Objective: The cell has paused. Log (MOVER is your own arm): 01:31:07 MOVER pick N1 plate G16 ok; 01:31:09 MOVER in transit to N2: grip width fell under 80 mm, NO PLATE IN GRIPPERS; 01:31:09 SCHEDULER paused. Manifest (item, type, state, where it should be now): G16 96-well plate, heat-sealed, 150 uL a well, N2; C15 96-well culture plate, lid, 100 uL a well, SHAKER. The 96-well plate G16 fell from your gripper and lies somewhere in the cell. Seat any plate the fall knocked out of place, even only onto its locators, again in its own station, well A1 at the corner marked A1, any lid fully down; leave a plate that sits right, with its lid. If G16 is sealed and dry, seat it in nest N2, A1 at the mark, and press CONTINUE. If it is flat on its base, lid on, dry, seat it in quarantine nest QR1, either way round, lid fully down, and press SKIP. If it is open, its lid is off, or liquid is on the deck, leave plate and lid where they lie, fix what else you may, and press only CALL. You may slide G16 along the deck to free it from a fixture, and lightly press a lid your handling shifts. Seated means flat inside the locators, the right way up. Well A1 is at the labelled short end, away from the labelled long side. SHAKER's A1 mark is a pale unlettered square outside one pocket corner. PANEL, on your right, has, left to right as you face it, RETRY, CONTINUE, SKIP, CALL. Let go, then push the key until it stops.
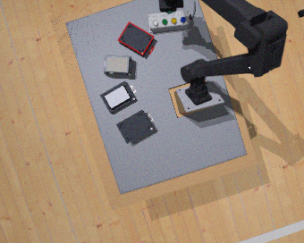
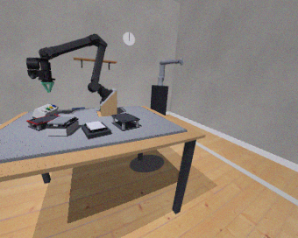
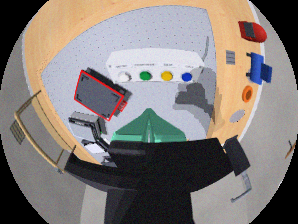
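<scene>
My gripper (image 2: 47,85) is shut and empty. It hangs high above the key panel (image 1: 168,20), at the far end of the grey deck. In the wrist view the green fingertips (image 3: 149,125) meet in a point just short of the panel (image 3: 156,72), whose white, green, yellow and blue keys show. A red-framed nest (image 1: 136,38) with a dark top lies left of the panel. A pale plate with a visible well grid (image 1: 117,64) sits beside it. A black nest holds a white-topped plate (image 1: 118,97). A dark station (image 1: 137,127) stands nearest the front.
The arm's base (image 1: 199,99) is mounted on a plate at the deck's right side. The stations stand in a row along the deck's left half (image 2: 95,128). A black pedestal with a grey robot arm stands behind the table.
</scene>
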`<state>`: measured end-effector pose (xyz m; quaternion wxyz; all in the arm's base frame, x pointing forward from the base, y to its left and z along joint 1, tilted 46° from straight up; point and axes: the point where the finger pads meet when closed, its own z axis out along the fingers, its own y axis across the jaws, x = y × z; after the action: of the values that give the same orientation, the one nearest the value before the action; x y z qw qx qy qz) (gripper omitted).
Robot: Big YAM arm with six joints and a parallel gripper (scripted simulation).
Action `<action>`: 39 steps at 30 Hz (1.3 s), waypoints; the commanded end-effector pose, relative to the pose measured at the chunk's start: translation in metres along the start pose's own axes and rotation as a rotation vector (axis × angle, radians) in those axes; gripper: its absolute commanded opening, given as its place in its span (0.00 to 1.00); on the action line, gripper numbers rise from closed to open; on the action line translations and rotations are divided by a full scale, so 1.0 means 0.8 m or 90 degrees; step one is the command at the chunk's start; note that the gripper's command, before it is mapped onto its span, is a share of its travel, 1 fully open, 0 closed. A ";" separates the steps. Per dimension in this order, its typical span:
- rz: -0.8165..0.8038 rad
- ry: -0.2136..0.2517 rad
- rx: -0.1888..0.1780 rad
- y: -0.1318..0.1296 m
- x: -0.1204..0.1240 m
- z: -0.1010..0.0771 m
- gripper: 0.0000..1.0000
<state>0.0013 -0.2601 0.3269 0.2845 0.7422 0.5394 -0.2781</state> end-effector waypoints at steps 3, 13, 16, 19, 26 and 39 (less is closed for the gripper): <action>-0.014 0.001 0.006 0.000 -0.012 0.036 0.00; -0.014 0.001 0.007 0.005 -0.028 0.073 0.00; -0.016 -0.015 -0.008 0.012 -0.028 0.059 0.00; -0.012 -0.009 -0.005 0.012 -0.025 0.059 0.00; -0.012 0.004 0.000 0.013 -0.021 0.069 0.00; -0.009 -0.010 -0.004 0.014 -0.023 0.065 0.00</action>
<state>-0.0012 -0.3139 0.3067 0.2810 0.7377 0.5457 -0.2813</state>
